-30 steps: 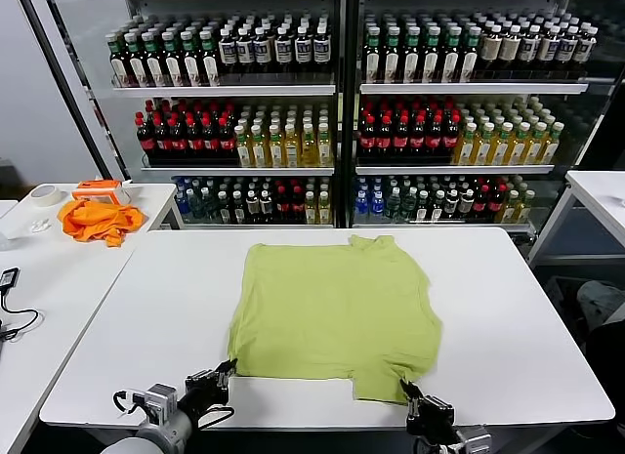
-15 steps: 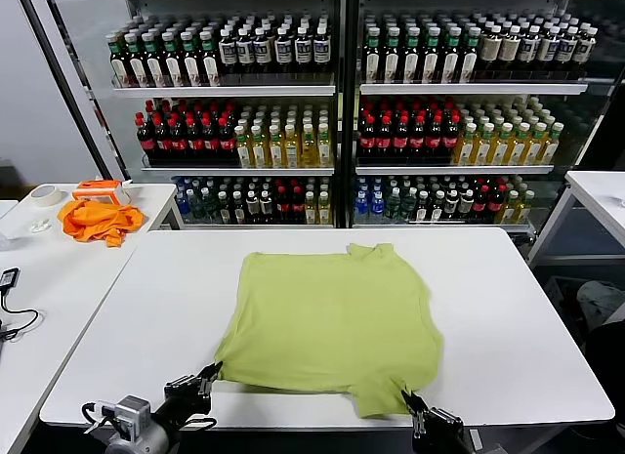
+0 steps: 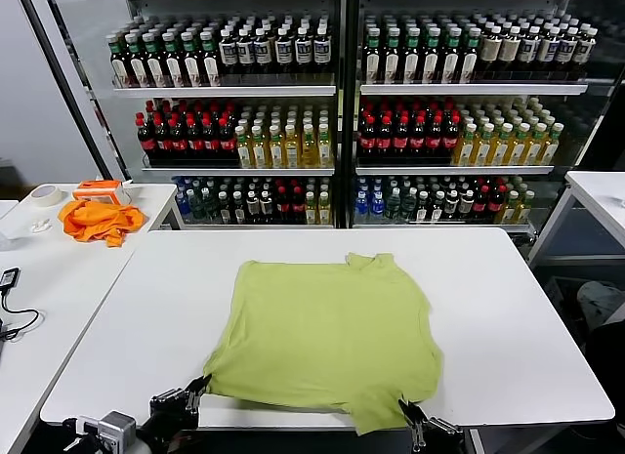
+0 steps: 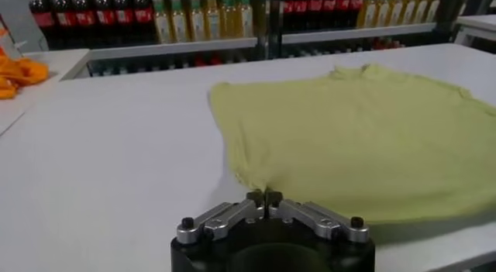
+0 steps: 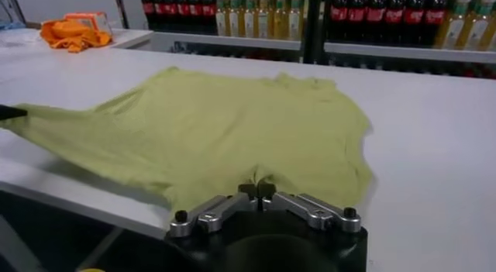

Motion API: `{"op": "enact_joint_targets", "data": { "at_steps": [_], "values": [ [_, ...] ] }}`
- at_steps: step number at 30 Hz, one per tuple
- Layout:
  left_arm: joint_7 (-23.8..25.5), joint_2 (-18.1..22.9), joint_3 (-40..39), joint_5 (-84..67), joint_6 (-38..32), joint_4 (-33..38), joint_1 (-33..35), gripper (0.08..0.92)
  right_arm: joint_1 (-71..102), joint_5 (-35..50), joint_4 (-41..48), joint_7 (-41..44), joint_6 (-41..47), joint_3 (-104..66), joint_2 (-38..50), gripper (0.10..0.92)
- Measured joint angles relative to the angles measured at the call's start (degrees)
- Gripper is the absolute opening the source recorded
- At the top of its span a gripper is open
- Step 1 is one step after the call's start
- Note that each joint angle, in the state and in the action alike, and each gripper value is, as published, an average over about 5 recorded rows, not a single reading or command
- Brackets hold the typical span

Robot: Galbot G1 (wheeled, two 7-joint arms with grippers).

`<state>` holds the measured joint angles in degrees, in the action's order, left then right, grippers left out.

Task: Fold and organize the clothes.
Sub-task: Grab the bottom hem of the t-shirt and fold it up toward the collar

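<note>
The clothes, one light yellow-green T-shirt [image 3: 327,332], lie flat on the white table [image 3: 518,327], plain side up, neck toward the right. My left gripper [image 3: 200,386] is at the table's front edge, shut on the shirt's near left hem corner; the left wrist view shows the shirt [image 4: 364,142] running out from the left gripper [image 4: 264,196]. My right gripper [image 3: 405,408] is shut on the near sleeve, which hangs past the front edge. In the right wrist view the shirt [image 5: 225,126] bunches at the right gripper [image 5: 256,190].
A bright orange cloth [image 3: 95,220] and a tape roll [image 3: 43,194] lie on a side table [image 3: 59,278] to the left. Drink-bottle shelves [image 3: 342,112] stand behind the table. A cable [image 3: 12,308] lies on the side table. Another table [image 3: 601,195] is at right.
Both grippers have drawn back toward me and higher, dragging the shirt toward the table's front edge. Its near side now reaches and overhangs the edge.
</note>
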<state>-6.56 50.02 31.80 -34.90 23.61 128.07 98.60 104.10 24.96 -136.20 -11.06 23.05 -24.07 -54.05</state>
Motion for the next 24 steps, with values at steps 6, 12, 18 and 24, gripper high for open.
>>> {"op": "enact_joint_targets", "data": {
  "at_steps": [6, 12, 18, 24],
  "values": [
    [1.8, -0.8, -2.6, -0.9, -1.9, -4.9, -6.2, 0.084, -5.9, 2.1, 3.3, -0.5, 1.6, 0.8, 0.2, 0.11],
    [3.5, -0.9, -5.3, -1.7, -3.3, -9.4, -11.9, 0.084, -11.7, 3.7, 6.5, -1.0, 3.2, 2.3, -0.3, 0.11],
    [4.8, -0.2, -8.4, -2.2, -4.2, -13.1, -17.2, 0.084, -16.9, 5.0, 9.4, -1.4, 4.3, 3.9, -0.8, 0.11],
    [6.0, 0.6, -11.6, -2.2, -5.3, -16.5, -22.3, 0.084, -20.5, 5.5, 11.6, -1.6, 4.8, 4.6, -1.7, 0.11]
  ]
}}
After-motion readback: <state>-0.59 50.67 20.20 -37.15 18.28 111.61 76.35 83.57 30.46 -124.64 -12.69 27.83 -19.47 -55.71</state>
